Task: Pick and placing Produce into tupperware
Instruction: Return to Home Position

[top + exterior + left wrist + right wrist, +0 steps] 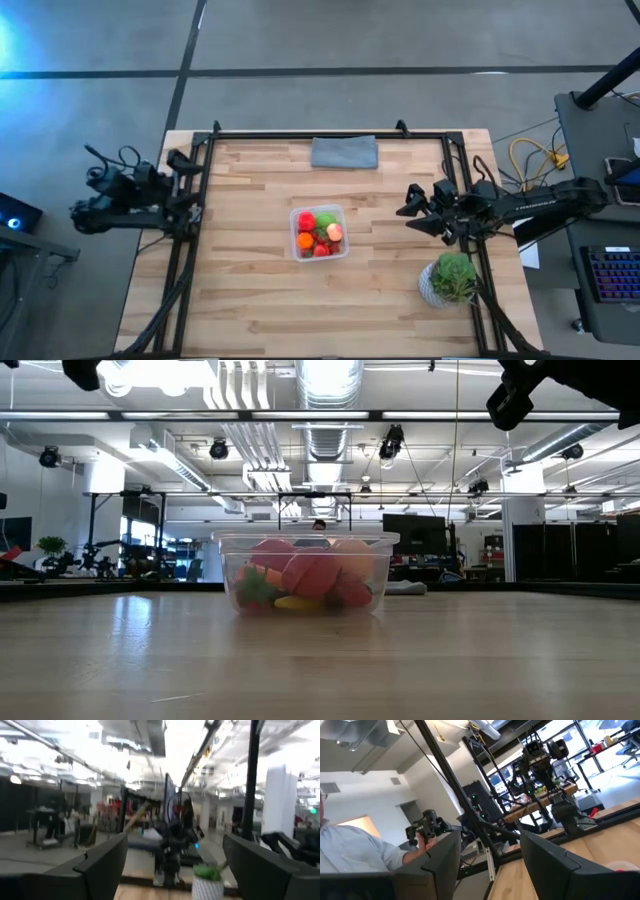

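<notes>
All fruit point(320, 232) in box point(294, 214); none loose on surface point(250, 300); left hand point(172, 854), right hand point(410, 207) spread, empty, at edges.

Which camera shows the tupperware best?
The high view: the whole tupperware from above, produce inside. The low view shows it side-on, contents overlapping. Neither wrist view clearly shows it.

Black, chunky and jointed, the left arm point(120, 198) and right arm point(540, 198) carry thin cables point(108, 160) looping behind each pincer. Broad, flat, matte dark fingers point(102, 867) (angular tips) form the left pincer point(175, 851) and right pincer point(490, 842).
</notes>
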